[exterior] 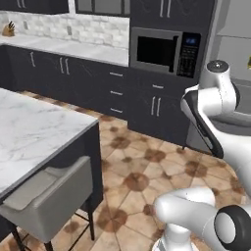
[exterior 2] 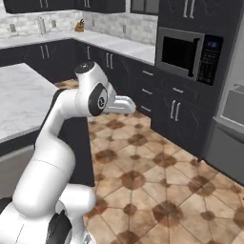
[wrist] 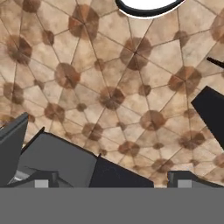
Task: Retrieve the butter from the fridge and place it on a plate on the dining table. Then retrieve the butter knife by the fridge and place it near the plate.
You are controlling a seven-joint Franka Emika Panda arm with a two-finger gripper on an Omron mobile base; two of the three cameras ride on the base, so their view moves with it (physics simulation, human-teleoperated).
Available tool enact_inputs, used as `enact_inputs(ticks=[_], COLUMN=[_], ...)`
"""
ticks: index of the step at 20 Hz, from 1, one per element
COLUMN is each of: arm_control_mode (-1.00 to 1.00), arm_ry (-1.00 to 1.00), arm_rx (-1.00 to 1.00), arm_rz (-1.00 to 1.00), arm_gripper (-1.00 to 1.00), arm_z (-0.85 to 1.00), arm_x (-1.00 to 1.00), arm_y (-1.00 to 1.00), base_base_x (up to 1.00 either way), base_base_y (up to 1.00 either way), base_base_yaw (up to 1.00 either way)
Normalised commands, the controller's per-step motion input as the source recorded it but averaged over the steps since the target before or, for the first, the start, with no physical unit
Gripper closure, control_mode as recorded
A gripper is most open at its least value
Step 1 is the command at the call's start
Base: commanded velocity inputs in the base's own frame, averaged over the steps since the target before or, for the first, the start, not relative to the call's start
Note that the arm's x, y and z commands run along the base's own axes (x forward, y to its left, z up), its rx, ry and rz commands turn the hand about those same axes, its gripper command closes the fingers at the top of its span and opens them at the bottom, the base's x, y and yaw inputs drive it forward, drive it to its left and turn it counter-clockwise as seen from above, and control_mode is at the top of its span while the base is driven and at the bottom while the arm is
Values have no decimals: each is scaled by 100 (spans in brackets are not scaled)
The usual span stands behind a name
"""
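In the hand view my gripper (wrist: 113,181) is open, its two dark fingertips (wrist: 41,181) wide apart with nothing between them, and it looks down at the tiled floor. The dining table (exterior: 34,127) with its white marble top stands at the left, also seen in the right base view (exterior 2: 19,100). The grey fridge (exterior: 240,49) shows at the far right edge, past the arm, and again at the right edge (exterior 2: 233,124). The plate and the butter knife are out of view.
A grey stool (exterior: 49,196) is tucked at the table's near side and also shows in the right base view. Dark cabinets with a built-in microwave (exterior: 164,51) line the back wall. Brown tiled floor (exterior 2: 157,181) lies open between table and cabinets.
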Motion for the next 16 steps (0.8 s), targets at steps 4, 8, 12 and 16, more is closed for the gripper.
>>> enact_inputs(ticks=[4, 8, 12, 16], arm_control_mode=[100, 100, 100, 100], arm_ry=[0, 0, 0, 0], arm_rx=[0, 0, 0, 0], arm_rz=[0, 0, 0, 0], arm_gripper=[-100, -100, -100, -100], arm_z=[0, 0, 0, 0], arm_x=[0, 0, 0, 0], arm_y=[0, 0, 0, 0], base_base_x=[98, 100, 100, 100], base_base_y=[-21, -27, -9, 2], base_base_yaw=[-20, -18, -14, -4])
